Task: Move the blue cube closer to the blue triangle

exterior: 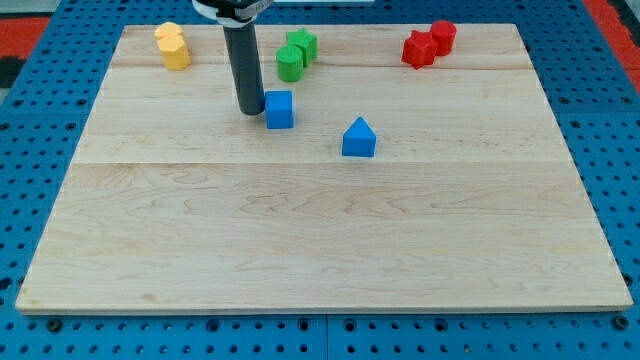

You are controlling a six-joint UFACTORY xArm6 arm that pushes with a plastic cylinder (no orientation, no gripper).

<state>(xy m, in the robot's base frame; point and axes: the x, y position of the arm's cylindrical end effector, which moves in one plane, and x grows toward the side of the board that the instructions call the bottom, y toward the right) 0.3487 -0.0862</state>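
The blue cube (279, 109) sits on the wooden board (320, 220) in the upper middle. The blue triangle (359, 138) lies to its right and a little toward the view's bottom, between one and a half and two block-widths apart from it. My tip (250, 110) rests on the board just left of the blue cube, touching or nearly touching its left face. The dark rod rises from the tip to the view's top edge.
Two yellow blocks (173, 46) stand at the upper left. Two green blocks (296, 53) sit just above the blue cube. Two red blocks (428, 44) sit at the upper right. A blue perforated surface (30, 150) surrounds the board.
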